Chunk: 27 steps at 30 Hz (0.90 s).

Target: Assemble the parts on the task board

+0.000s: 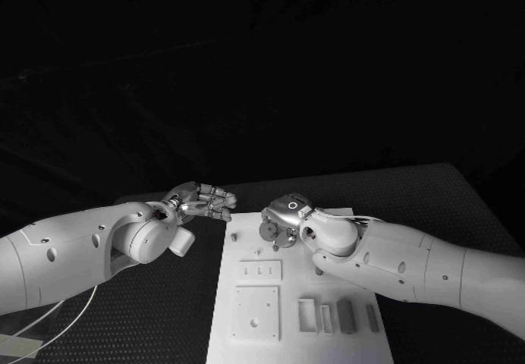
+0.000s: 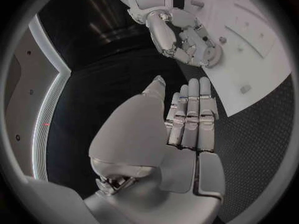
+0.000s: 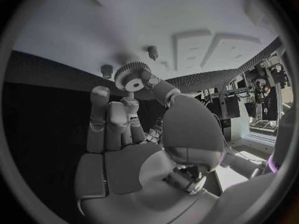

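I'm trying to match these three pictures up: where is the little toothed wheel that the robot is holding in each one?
Head view: the gear sits under the right hand, at the task board's far end.
Left wrist view: cannot tell; the right hand hides it.
Right wrist view: the gear is at the fingertips.
Shared landmark: the white task board.

The head view looks steeply down on the table [image 1: 438,186] from above. Each wrist view sits close behind its own hand, facing along the fingers. All three share the board [image 1: 254,322]'s far end.
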Each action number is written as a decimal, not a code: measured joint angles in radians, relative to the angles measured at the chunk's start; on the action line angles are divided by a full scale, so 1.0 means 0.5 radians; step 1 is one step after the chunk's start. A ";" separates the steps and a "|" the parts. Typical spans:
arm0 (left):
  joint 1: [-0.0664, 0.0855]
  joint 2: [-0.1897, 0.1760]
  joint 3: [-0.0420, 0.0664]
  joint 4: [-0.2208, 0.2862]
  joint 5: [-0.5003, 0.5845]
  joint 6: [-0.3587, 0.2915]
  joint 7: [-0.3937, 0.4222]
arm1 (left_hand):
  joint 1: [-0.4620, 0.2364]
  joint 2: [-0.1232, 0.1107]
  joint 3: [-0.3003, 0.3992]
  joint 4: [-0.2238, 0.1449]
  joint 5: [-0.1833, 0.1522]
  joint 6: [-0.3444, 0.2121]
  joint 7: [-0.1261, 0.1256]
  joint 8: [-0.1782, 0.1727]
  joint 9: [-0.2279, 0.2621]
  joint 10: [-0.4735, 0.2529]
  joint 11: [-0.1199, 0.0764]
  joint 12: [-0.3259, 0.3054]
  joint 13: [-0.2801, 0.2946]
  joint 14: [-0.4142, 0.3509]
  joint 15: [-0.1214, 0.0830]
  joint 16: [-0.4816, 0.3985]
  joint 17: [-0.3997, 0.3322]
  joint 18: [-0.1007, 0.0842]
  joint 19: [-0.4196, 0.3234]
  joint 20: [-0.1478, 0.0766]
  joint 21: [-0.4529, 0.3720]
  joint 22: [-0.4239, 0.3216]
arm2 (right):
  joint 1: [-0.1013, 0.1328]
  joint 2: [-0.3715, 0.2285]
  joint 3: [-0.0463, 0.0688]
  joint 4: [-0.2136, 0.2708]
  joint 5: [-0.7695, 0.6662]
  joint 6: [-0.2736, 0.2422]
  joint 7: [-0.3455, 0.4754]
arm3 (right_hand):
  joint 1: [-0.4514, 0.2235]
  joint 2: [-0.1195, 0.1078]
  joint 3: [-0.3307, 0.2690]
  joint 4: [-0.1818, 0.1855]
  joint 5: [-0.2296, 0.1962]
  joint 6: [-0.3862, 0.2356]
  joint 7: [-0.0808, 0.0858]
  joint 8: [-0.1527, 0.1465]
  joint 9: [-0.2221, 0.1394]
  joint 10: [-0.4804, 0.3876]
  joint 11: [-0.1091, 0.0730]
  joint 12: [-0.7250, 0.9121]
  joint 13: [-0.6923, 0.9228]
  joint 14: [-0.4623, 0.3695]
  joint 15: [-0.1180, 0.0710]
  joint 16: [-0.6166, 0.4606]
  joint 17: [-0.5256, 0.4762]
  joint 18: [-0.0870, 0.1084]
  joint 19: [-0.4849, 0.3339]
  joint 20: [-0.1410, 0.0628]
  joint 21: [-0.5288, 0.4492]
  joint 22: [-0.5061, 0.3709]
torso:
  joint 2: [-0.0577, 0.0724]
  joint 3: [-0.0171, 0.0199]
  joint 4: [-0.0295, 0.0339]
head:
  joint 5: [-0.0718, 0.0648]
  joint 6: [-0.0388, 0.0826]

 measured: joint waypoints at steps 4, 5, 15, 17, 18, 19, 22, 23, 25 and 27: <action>0.000 0.000 0.000 0.000 0.000 0.000 0.000 | 0.000 0.000 0.000 0.000 0.000 0.000 0.000 0.000 0.000 0.000 0.000 0.000 0.000 0.000 0.000 0.000 0.000 -0.001 0.000 0.000 0.000 0.000 | -0.004 0.004 0.000 -0.017 -0.002 0.000 -0.001 | 0.000 0.000 0.000 0.000 0.000 0.000 0.000 0.000 0.000 0.000 0.000 -0.002 0.000 0.000 0.000 0.000 0.000 0.000 0.000 0.000 0.000 0.000 | -0.001 0.0002 0.000 | 0.000 0.003; 0.000 0.000 0.000 0.000 0.000 0.000 0.000 | 0.000 0.000 0.000 0.000 0.000 0.000 0.000 0.000 0.000 0.000 0.000 0.000 0.000 0.000 0.000 0.000 0.000 -0.001 0.000 0.000 0.000 0.000 | -0.004 0.004 0.000 -0.022 -0.002 0.000 -0.001 | 0.000 0.000 0.000 0.000 0.000 0.000 0.000 -0.001 0.000 0.000 0.000 -0.002 0.000 0.000 0.000 0.000 0.000 0.000 0.000 0.000 0.000 0.000 | -0.001 0.0006 0.000 | 0.000 0.003; 0.000 0.000 0.000 0.000 0.000 0.000 0.000 | 0.000 0.000 0.000 0.000 0.000 0.000 0.000 0.000 0.000 0.000 0.000 0.000 0.000 0.000 0.000 0.000 0.001 -0.002 0.000 0.000 0.000 0.000 | -0.005 0.018 0.000 -0.033 -0.005 -0.001 -0.003 | 0.000 0.000 0.004 0.004 0.000 0.000 0.000 -0.008 0.001 0.000 0.000 -0.002 -0.002 0.000 0.000 0.000 0.000 0.000 0.007 -0.001 0.000 0.000 | -0.002 0.0029 -0.004 | 0.003 0.007; 0.000 0.000 0.000 0.000 0.000 0.000 0.000 | 0.000 0.000 0.000 0.000 0.000 0.000 0.000 0.000 0.000 0.000 0.000 0.000 0.000 0.000 0.000 0.000 0.001 -0.003 0.000 0.000 0.000 0.000 | -0.006 0.021 0.000 -0.035 -0.005 -0.001 -0.003 | 0.000 0.000 0.006 0.006 0.000 0.000 0.000 -0.009 0.001 0.000 0.000 -0.002 -0.002 0.000 0.000 0.000 0.000 0.000 0.007 -0.001 0.000 0.000 | -0.002 0.0038 -0.003 | 0.004 0.007; 0.000 0.000 0.000 0.000 0.000 0.000 0.000 | 0.000 0.000 0.000 0.000 0.000 0.000 0.000 0.000 0.000 0.000 0.000 0.000 0.001 0.000 0.000 0.000 0.002 -0.004 0.000 0.000 0.000 0.000 | -0.006 0.023 0.000 -0.037 -0.005 -0.001 -0.003 | 0.000 0.000 0.006 0.006 0.000 0.000 0.000 -0.009 0.001 0.000 0.000 -0.002 -0.002 0.000 0.000 0.000 0.000 0.000 0.007 -0.001 0.000 0.000 | -0.002 0.0038 -0.003 | 0.005 0.007; 0.000 0.001 0.000 -0.001 0.000 0.000 0.000 | 0.000 0.000 0.000 0.000 0.000 0.000 0.000 0.000 0.000 0.000 0.000 0.000 0.001 0.000 0.000 0.000 0.001 -0.004 0.000 0.000 0.000 0.001 | -0.007 0.025 0.000 -0.039 -0.005 -0.001 -0.003 | 0.000 0.000 0.006 0.006 0.000 0.000 0.000 -0.011 0.001 0.000 0.000 -0.002 -0.002 0.000 0.000 0.000 0.000 0.000 0.007 -0.001 0.000 0.000 | -0.002 0.0038 -0.003 | 0.005 0.006; 0.000 0.001 0.000 -0.002 0.000 0.000 0.000 | 0.000 0.000 0.000 0.000 0.000 0.000 0.000 0.000 0.001 0.000 0.000 -0.002 0.001 0.000 0.000 0.000 0.001 -0.007 0.000 0.000 0.000 0.002 | -0.008 0.031 0.000 -0.048 -0.005 0.000 -0.002 | 0.000 0.000 0.006 0.006 0.000 0.000 0.000 -0.013 0.001 0.000 0.000 -0.002 -0.002 0.000 0.000 0.000 0.000 0.000 0.007 -0.001 0.000 0.000 | -0.002 0.0038 -0.003 | 0.006 0.005; 0.000 0.001 0.000 -0.002 0.000 0.000 0.000 | 0.000 0.000 0.000 0.000 0.000 0.000 0.000 0.000 0.001 0.000 0.000 -0.008 0.001 0.000 0.000 0.000 0.001 -0.012 0.000 0.000 0.000 0.002 | -0.008 0.034 0.000 -0.054 -0.005 0.000 -0.002 | 0.000 0.000 0.002 0.009 0.000 0.000 0.000 -0.014 0.001 0.000 0.000 -0.002 -0.002 0.000 0.000 0.000 0.000 0.000 0.007 -0.001 0.000 0.000 | -0.003 0.0038 -0.003 | 0.006 0.005; 0.000 0.001 0.000 -0.002 0.000 0.000 0.000 | 0.000 0.000 0.000 0.000 0.000 0.000 0.000 0.000 0.001 0.000 0.000 -0.008 0.001 0.000 0.000 0.000 0.001 0.000 0.000 0.000 0.000 0.002 | -0.010 0.041 0.000 -0.067 -0.005 0.001 -0.002 | 0.000 0.000 0.000 0.011 0.000 0.000 0.000 -0.017 0.001 0.000 0.000 -0.002 -0.002 0.000 0.000 0.000 0.000 0.000 0.007 -0.001 0.000 0.000 | -0.003 0.0038 -0.003 | 0.007 0.003; 0.000 0.001 0.000 -0.001 0.000 0.000 0.000 | 0.000 0.000 0.000 0.000 0.000 0.000 0.000 0.000 0.001 0.000 0.000 -0.008 0.001 0.000 0.000 0.000 0.001 0.004 0.000 0.000 0.000 0.001 | -0.014 0.054 0.000 -0.092 -0.005 0.001 -0.002 | 0.000 0.000 0.000 0.011 0.000 0.000 0.001 -0.018 0.001 0.000 0.000 -0.002 -0.002 0.000 0.000 0.000 0.000 0.000 0.007 0.000 0.000 0.000 | -0.003 0.0040 -0.004 | 0.007 0.002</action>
